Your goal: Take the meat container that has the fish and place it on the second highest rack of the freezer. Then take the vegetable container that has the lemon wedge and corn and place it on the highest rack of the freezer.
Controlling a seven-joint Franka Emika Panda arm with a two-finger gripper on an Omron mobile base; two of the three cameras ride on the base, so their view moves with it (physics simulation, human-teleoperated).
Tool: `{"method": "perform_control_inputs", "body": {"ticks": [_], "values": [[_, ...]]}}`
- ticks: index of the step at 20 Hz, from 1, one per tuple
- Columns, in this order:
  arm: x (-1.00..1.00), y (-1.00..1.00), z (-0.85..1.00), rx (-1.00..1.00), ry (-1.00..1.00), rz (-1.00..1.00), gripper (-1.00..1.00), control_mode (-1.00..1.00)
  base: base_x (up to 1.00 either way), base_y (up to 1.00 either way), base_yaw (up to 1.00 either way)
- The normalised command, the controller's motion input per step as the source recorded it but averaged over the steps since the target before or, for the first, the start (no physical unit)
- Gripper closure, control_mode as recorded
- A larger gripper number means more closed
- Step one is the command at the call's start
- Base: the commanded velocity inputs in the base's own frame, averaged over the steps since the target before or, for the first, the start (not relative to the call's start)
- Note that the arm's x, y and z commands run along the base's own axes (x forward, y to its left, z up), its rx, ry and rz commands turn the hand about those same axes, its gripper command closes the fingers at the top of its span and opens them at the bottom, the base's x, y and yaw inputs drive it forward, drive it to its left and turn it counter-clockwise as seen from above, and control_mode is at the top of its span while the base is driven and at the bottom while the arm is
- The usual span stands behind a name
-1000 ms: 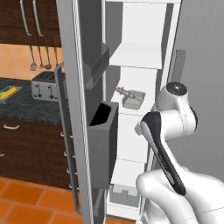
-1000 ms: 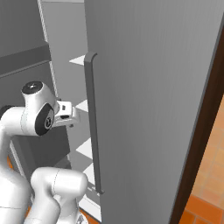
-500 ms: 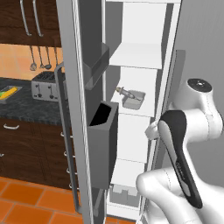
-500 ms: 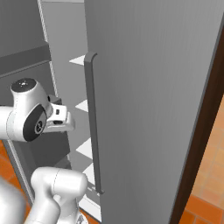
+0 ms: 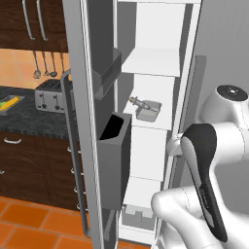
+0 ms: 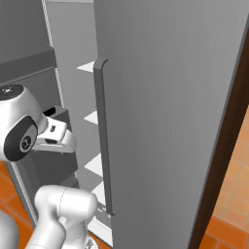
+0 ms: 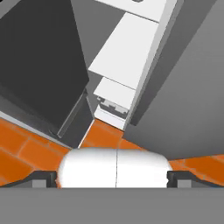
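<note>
The freezer [image 5: 146,151] stands open with white shelves inside. On its second rack from the top [image 5: 144,122] sits the meat container [image 5: 150,111], a small grey pan with the fish [image 5: 137,101] lying across its rim. My gripper [image 7: 112,177] is open and empty, its fingertips [image 7: 43,177] wide apart, pointing down at the freezer's lower shelves and the floor. The hand [image 6: 54,137] hangs outside the freezer, well apart from the pan. Far left on the dark counter lies the vegetable container [image 5: 4,108] with the yellow corn [image 5: 12,101]; the lemon wedge is too small to tell.
The open door [image 5: 92,121] carries two dark bins [image 5: 114,151] at the left. The closed right door with its long handle [image 6: 104,141] stands close beside my arm. A toaster [image 5: 51,95] and hanging utensils [image 5: 43,61] are at the counter. Orange tiles [image 5: 29,219] cover the floor.
My arm has drawn back from the freezer opening, toward my base. The meat container stays on its rack. The gripper stays open.
</note>
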Motion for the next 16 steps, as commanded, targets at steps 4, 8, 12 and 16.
{"method": "perform_control_inputs", "body": {"ticks": [4,8,12,16], "values": [[-0.17,-0.21,0.0,0.04,0.0,-0.03,-1.0,-1.0,0.0,0.0,0.0],[-0.13,-0.03,0.0,0.01,0.0,-0.04,-1.0,-1.0,0.0,0.0,0.0],[-0.04,0.0,0.0,0.0,0.0,0.0,-1.0,-1.0,0.0,0.0,0.0],[-0.15,0.0,-0.01,0.0,0.0,0.0,-1.0,1.0,-0.11,0.0,0.0]]}}
